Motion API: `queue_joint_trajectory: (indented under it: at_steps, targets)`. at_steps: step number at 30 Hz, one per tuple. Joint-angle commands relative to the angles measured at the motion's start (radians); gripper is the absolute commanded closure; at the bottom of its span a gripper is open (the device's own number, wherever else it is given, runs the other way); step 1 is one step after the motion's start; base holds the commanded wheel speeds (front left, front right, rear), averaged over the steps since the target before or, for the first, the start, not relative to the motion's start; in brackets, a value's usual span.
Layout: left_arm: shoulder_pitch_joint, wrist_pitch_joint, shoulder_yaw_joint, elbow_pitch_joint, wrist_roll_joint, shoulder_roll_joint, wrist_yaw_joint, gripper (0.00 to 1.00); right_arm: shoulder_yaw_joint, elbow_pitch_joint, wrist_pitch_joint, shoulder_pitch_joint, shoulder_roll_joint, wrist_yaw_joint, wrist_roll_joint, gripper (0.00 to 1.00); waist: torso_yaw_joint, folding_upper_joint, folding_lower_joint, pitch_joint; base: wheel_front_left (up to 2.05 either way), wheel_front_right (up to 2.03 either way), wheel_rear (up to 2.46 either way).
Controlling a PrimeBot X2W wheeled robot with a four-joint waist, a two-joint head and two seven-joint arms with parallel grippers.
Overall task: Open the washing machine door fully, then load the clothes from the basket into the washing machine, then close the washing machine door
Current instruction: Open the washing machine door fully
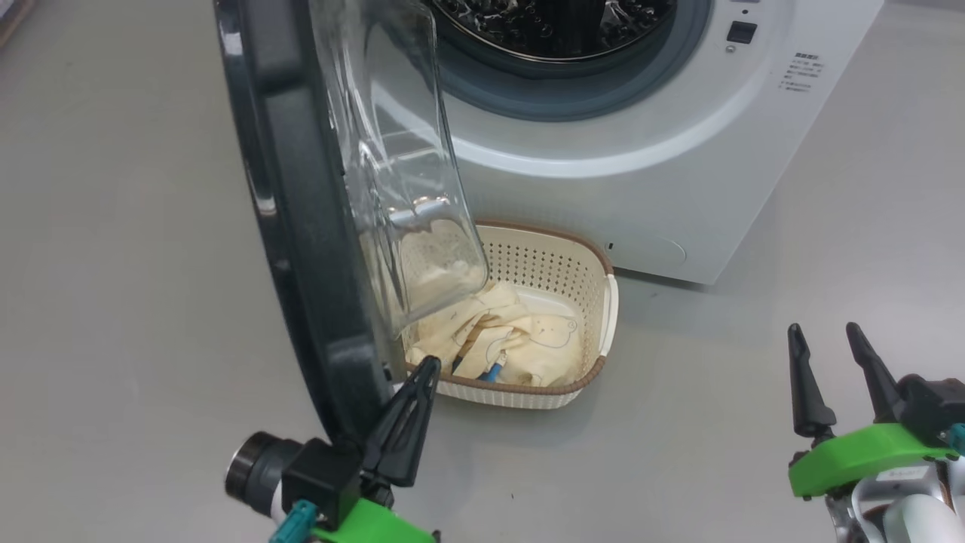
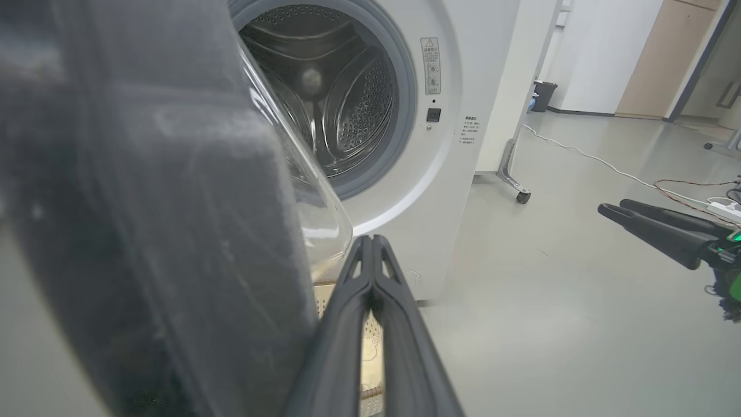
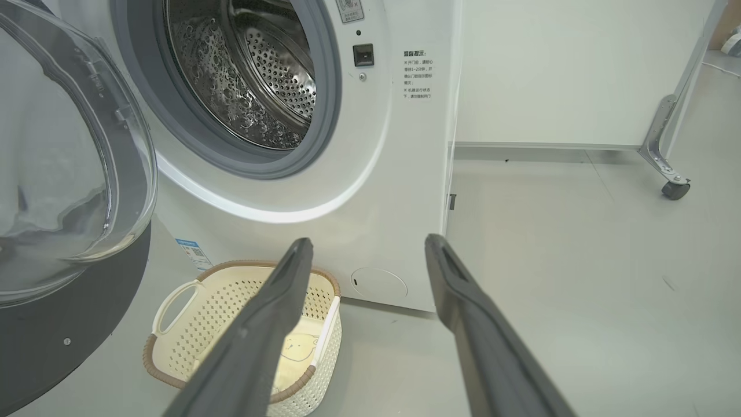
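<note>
Black fingers of the left claw are pressed together with nothing between them. Their tips sit just beside the lower rim of the door; whether they touch it I cannot tell. In the left wrist view the same closed pair points past the door's dark, blurred edge toward the machine.

At the lower right, the right claw hangs above the grey floor with its fingers spread apart and empty, well clear of everything. Its own camera looks between the parted fingers.

The door stands swung out on the robot's left, almost edge-on in the head view, and its glass bowl bulges out over the left part of the basket.

The basket sits on the floor just in front of the washing machine, below the opening. The clothes, cream with a blue trim showing, lie heaped inside it.

From the right wrist the basket sits below the door's bowl, with a blue sticker on the machine's front above it.

Beyond, the grey gasket rings the steel drum.

Farther back, a white panel on casters stands beside the machine and a cable trails across the floor.
</note>
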Motion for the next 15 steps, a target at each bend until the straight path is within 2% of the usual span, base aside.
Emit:
queue_joint_trajectory:
  at_steps: [1, 15]
  targets:
    - [-0.015, -0.003, 0.087, -0.028, -0.014, 0.034, 0.031, 1.00, 0.015, -0.027, -0.013, -0.033, -0.024, 0.000, 0.009, 0.00, 0.016, 0.0000, 0.0000, -0.001, 0.00, 0.00, 0.00]
    - [0.020, -0.017, 0.215, -0.022, -0.067, 0.081, 0.100, 1.00, 0.018, -0.034, -0.003, -0.023, -0.033, 0.000, 0.014, 0.00, 0.112, 0.0000, 0.0000, -0.017, 0.00, 0.00, 0.00]
